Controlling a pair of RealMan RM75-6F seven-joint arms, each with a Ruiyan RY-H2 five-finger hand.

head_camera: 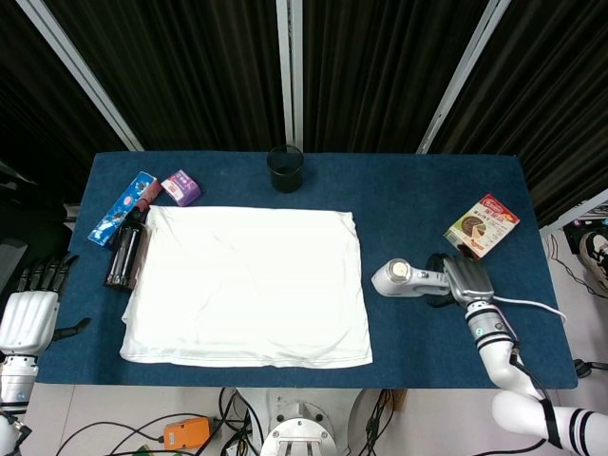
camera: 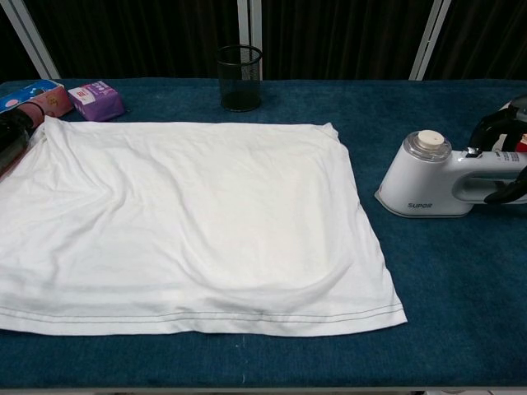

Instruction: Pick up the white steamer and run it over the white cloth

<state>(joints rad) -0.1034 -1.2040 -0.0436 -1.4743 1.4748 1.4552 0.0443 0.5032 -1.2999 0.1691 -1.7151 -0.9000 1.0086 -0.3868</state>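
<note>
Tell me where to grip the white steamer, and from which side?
Grip the white steamer by its long horizontal handle, from above at the right. The handle points away from the white cloth, and the right hand is already over it.
</note>
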